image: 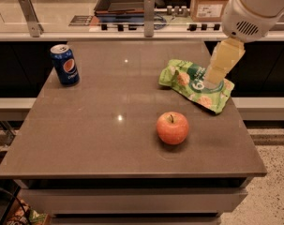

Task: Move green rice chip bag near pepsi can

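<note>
The green rice chip bag [190, 85] lies flat on the right side of the brown table [108, 135]. The pepsi can [64, 64] stands upright at the table's far left. My gripper [216, 78] hangs from the white arm [254, 8] at the upper right and is right over the bag's right half, its pale tip in front of the bag. It hides part of the bag.
A red apple [172, 127] sits near the front of the table, below the bag. A counter with a dark tray [125, 1] and a cardboard box [209, 3] runs behind the table. The table's right edge is close to the bag.
</note>
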Available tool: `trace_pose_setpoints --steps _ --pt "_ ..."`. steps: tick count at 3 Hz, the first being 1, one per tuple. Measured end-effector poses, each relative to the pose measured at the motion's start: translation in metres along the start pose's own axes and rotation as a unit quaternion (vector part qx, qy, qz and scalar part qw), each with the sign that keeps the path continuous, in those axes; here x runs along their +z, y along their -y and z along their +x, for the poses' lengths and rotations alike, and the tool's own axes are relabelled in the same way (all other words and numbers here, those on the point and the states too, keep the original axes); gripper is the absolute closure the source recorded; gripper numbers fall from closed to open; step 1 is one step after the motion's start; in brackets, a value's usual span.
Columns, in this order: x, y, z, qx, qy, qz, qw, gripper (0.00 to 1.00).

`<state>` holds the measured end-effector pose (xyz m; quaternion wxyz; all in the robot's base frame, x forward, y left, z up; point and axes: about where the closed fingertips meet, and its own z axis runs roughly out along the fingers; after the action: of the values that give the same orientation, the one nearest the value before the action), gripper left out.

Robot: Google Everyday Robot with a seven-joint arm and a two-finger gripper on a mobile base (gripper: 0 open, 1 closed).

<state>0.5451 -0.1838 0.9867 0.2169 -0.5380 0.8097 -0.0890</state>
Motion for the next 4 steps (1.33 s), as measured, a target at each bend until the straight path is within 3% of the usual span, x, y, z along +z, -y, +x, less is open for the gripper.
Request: trace_pose_setpoints --steps 1,2,4 --pt "0.022 0.012 -0.001 0.011 0.0 -0.011 0.9999 0.0" --pt "0.023 0.012 -0.002 0.011 -0.003 -0.012 0.9999 0.0" --pt "0.086 0.033 0.003 0.054 -0.031 -0.04 0.9973 0.0"
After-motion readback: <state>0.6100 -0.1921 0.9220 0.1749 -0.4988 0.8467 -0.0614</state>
